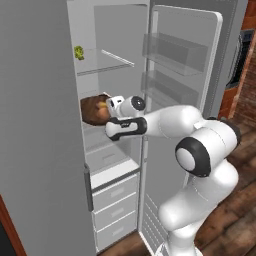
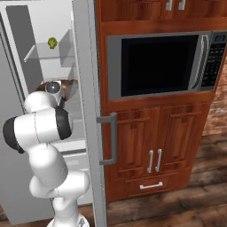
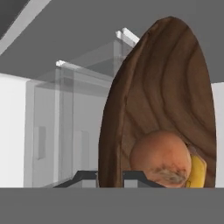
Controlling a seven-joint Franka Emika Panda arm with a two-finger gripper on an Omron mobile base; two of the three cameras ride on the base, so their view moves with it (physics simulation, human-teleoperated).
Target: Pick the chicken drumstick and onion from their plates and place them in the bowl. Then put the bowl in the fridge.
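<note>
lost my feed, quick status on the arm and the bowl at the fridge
Gripper shut on rim of dark brown wooden bowl. Bowl inside open grey fridge, round reddish-brown onion and yellowish drumstick in it. Nothing blocking.

Open fridge [image 1: 45, 125] interior tight left of the bowl [image 3: 166, 87], glass shelf [image 1: 102, 62] overhead, door bins [image 1: 172, 50] alongside the arm.
</note>
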